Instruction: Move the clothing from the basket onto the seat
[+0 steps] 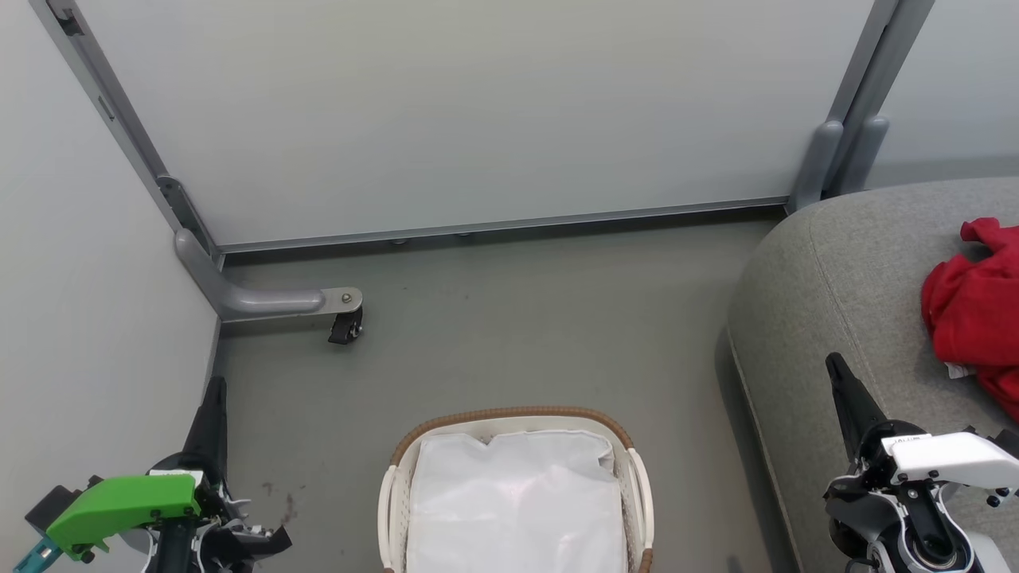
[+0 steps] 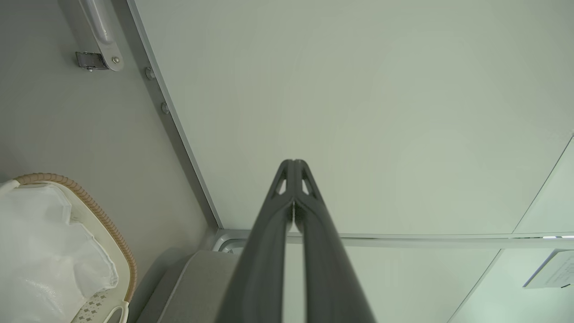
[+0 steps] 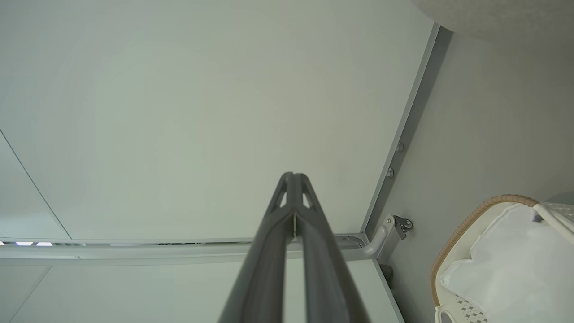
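Note:
The basket point(image 1: 509, 415) stands on the floor at the bottom centre, with just its white liner cloth point(image 1: 513, 501) showing inside. Red clothing point(image 1: 975, 314) lies bunched on the grey seat point(image 1: 844, 270) at the right edge. My left gripper point(image 1: 213, 398) rests at the lower left, shut and holding nothing, fingers point(image 2: 293, 167) pressed together. My right gripper point(image 1: 836, 368) sits at the lower right over the seat's front, shut and holding nothing, fingers point(image 3: 292, 179) together. The basket point(image 2: 96, 211) shows at the left wrist view's lower left and the basket point(image 3: 475, 220) at the right wrist view's lower right.
Pale partition panels point(image 1: 478, 111) wall off the back and left. A grey metal foot with a black caster point(image 1: 346, 326) juts onto the floor at the left. Bare grey floor point(image 1: 541, 318) lies between basket, panels and seat.

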Motion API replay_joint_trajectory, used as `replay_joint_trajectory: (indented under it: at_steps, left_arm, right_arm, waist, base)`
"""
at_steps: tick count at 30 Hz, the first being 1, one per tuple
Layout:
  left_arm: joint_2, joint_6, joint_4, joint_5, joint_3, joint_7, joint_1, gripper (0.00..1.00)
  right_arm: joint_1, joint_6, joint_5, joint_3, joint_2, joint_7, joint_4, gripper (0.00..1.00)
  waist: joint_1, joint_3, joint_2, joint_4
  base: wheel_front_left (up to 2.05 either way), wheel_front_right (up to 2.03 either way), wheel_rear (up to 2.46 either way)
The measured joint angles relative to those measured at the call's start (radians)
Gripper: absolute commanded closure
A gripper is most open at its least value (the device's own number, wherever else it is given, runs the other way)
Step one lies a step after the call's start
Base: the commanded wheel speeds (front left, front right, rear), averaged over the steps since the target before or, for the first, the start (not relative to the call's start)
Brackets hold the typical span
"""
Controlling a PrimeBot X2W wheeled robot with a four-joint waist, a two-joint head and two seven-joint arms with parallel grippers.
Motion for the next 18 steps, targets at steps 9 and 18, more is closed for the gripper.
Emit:
replay_joint_trajectory:
  at_steps: [9,18]
  left_arm:
    - [0.000,0.000,-0.007,-0.035,0.002,0.009,-0.006,1.00]
    - [0.000,0.000,-0.007,-0.035,0.002,0.009,-0.006,1.00]
  right_arm:
    - [0.001,0.000,0.040,-0.003,0.000,0.009,-0.005,1.00]
    - [0.001,0.000,0.040,-0.004,0.000,0.009,-0.006,1.00]
  waist:
    - [0.0000,-0.001,0.0000,0.001]
    - [0.0000,-0.001,0.0000,0.001]
  base:
    - [0.00,0.00,0.00]
    - [0.00,0.00,0.00]
